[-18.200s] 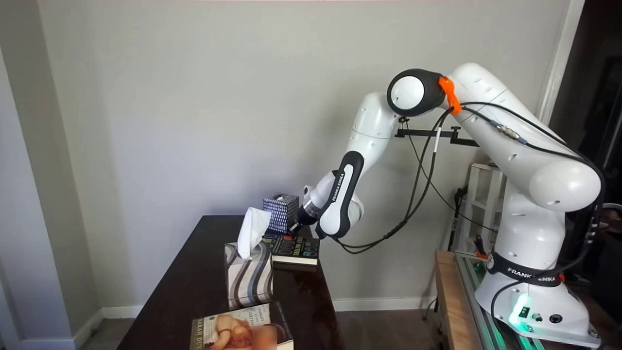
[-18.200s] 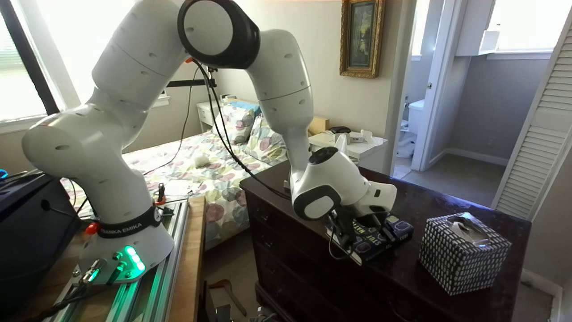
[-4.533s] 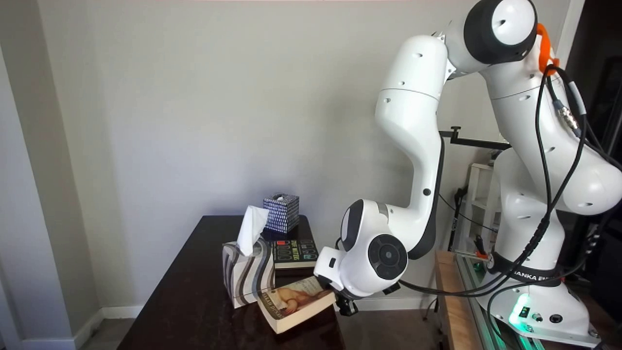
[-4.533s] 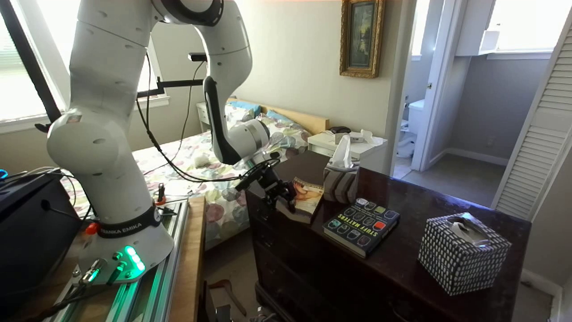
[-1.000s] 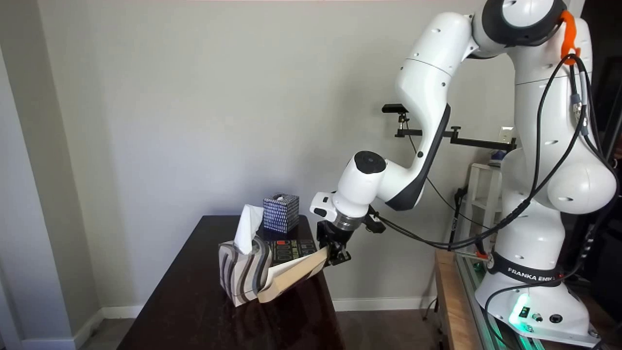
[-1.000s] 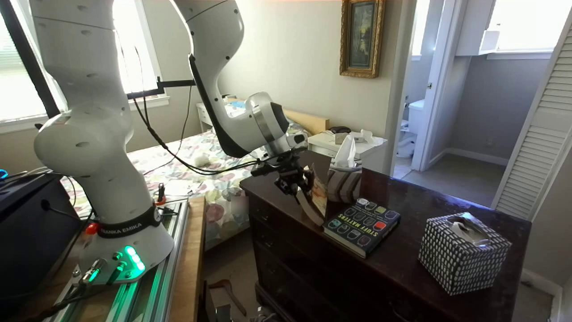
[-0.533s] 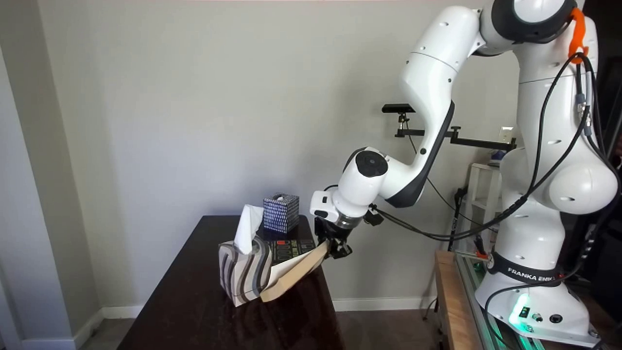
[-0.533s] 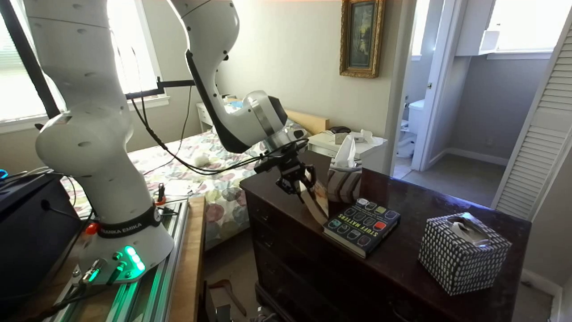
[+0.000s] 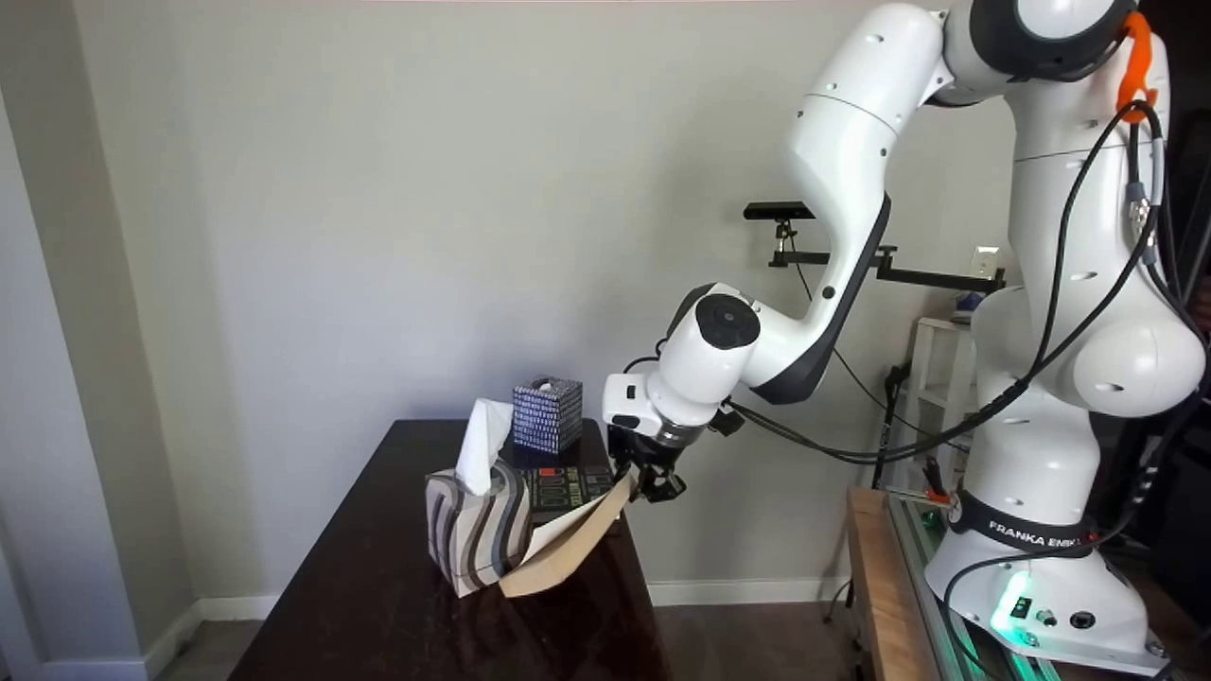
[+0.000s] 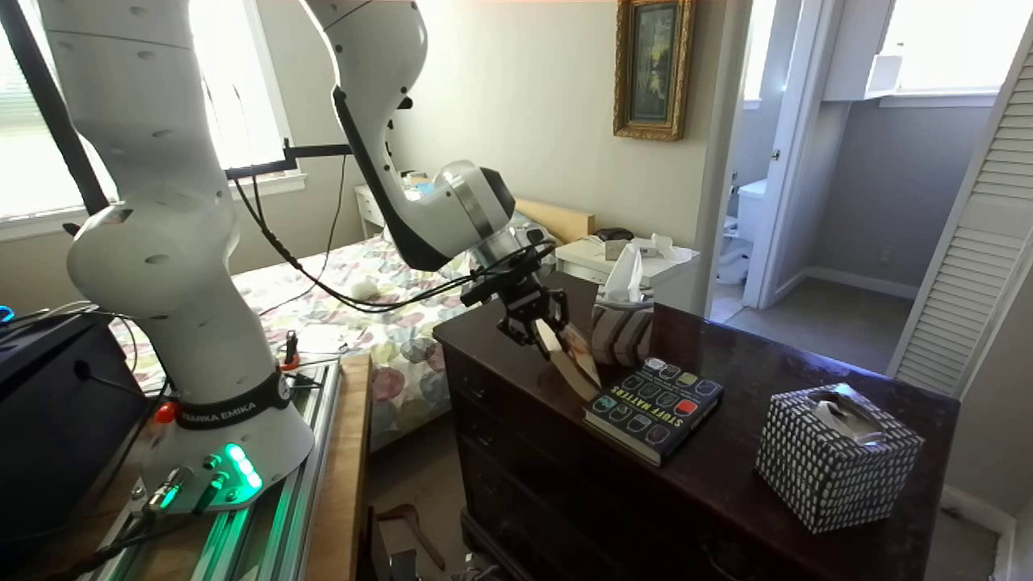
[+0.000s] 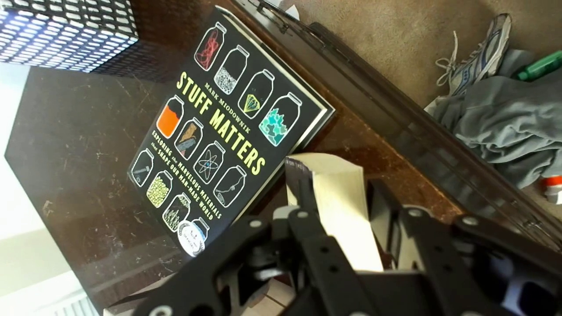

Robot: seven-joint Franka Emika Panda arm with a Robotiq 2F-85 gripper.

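The gripper (image 11: pixel 340 195) grasps a paperback (image 9: pixel 568 553) across its thickness. The paperback is tilted, its low end just beside the dark book (image 10: pixel 654 407); contact between them cannot be told. The dark book lies flat on the dresser (image 10: pixel 750 379); near it, on the paperback's side, stands the striped box (image 9: pixel 473 534); on the opposite side, the patterned box (image 10: pixel 831 468).

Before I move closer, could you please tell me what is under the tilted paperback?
Dark dresser top shows below the paperback in an exterior view. The paperback, gripped by the fingers, covers the rest, so I cannot tell whether it reaches over the Stuff Matters book.
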